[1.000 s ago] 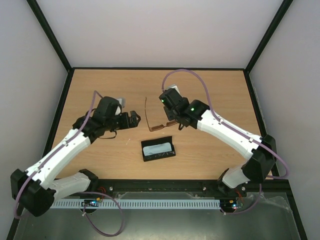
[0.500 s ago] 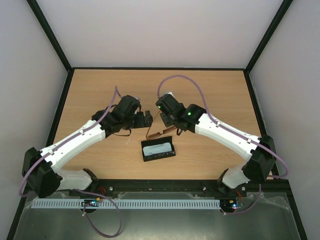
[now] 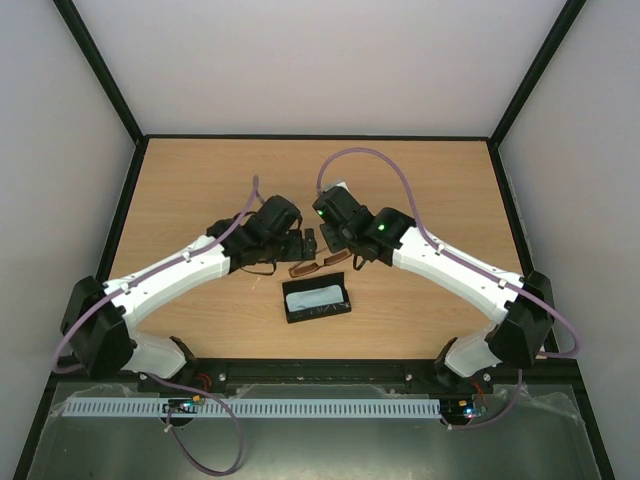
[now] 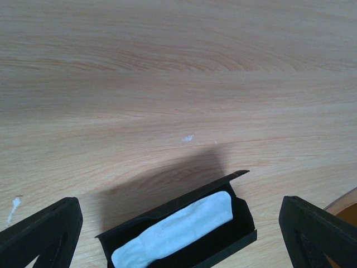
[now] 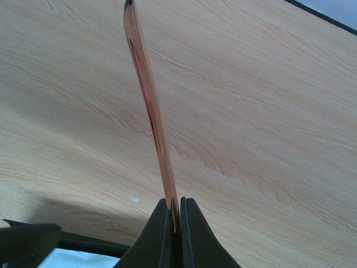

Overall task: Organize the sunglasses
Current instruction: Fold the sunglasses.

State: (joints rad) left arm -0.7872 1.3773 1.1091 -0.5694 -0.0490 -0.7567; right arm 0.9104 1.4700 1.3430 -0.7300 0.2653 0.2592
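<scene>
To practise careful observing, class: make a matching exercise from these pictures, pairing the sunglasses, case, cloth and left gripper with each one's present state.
1 sunglasses
2 black case
3 blue-grey cloth
4 left gripper

A fingers apart, holding nothing
B lying inside the case
C temple arm clamped by the right gripper
D lid open, resting on the table

Pairs: 1-C, 2-D, 3-B, 4-A

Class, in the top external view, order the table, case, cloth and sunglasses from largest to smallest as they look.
Largest first: table, then case, then cloth. The sunglasses are partly hidden and look roughly cloth-sized, so I leave them unranked against it.
</scene>
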